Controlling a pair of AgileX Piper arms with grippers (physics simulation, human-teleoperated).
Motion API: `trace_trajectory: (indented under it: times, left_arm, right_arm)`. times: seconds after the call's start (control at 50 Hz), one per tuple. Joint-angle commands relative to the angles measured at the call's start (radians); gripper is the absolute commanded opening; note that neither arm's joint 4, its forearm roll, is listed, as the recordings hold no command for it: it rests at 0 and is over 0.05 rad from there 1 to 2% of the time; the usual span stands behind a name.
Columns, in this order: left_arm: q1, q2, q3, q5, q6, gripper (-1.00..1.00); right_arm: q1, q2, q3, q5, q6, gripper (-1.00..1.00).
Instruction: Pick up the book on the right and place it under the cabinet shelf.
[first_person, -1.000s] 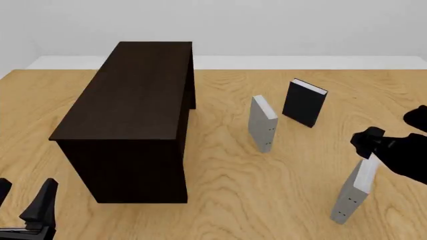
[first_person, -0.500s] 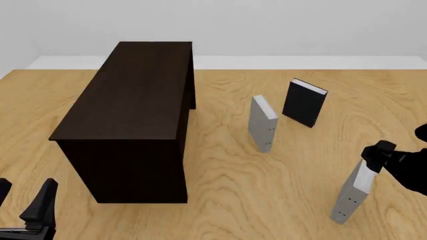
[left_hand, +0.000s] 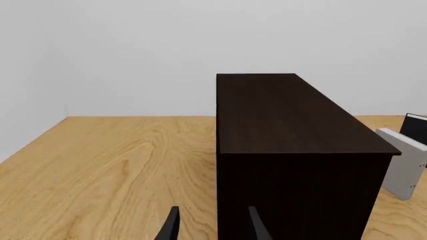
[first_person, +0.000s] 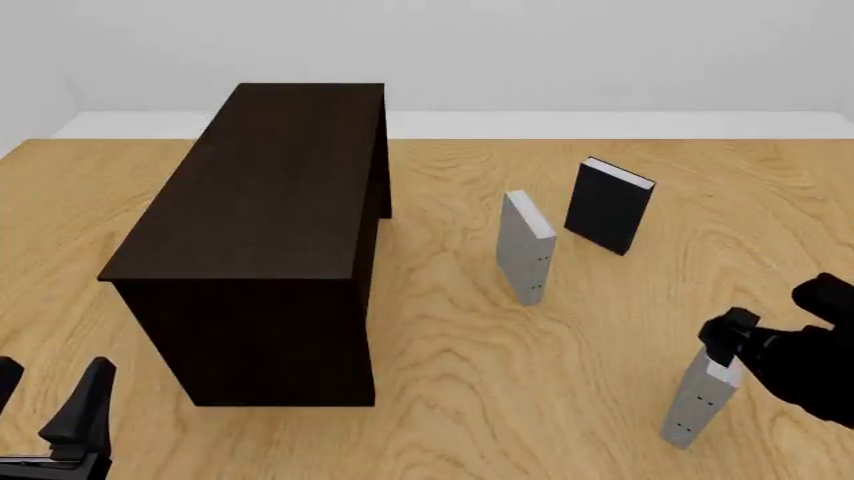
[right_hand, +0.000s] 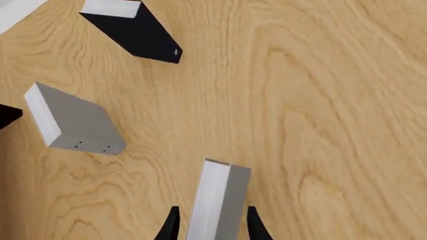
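The right gripper sits open around the book near the counter's right edge; next it must squeeze and lift.

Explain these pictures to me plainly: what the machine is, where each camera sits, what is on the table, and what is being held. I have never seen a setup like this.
These are simulator renders of two robot arms at a wooden table. The front view looks down from behind the arms. The other two pictures come from cameras mounted just behind each gripper, looking along its fingers.

On the table stand a large dark cabinet, a black book and two light grey books, all upright. The middle grey book stands alone. The right grey book is the one to pick up.

The right gripper has its fingers on either side of that book's top edge; whether they already squeeze it cannot be told. The left gripper is open and holds nothing, waiting near the cabinet's near end.
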Motion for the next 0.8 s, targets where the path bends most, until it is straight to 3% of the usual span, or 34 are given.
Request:
trace_trajectory:
  times: [0.02,0.28,0.38,0.4,0.8]
  left_arm:
    - [0.000,0.003,0.002,-0.002,-0.002,1.00]
    - [0.000,0.003,0.002,-0.002,-0.002,1.00]
    - [0.000,0.003,0.002,-0.002,-0.002,1.00]
    - [0.000,0.003,0.002,-0.002,-0.002,1.00]
    - [0.000,0.003,0.002,-0.002,-0.002,1.00]
  right_arm:
    - [-0.003,0.009,0.069,-0.118,-0.019,1.00]
    - [0.009,0.087,0.121,-0.220,0.012,1.00]
    - [0.004,0.083,0.118,-0.217,0.013,1.00]
    - [-0.005,0.074,0.114,-0.209,0.009,-1.00]
    - [0.001,-0.009,0.028,-0.081,-0.024,-1.00]
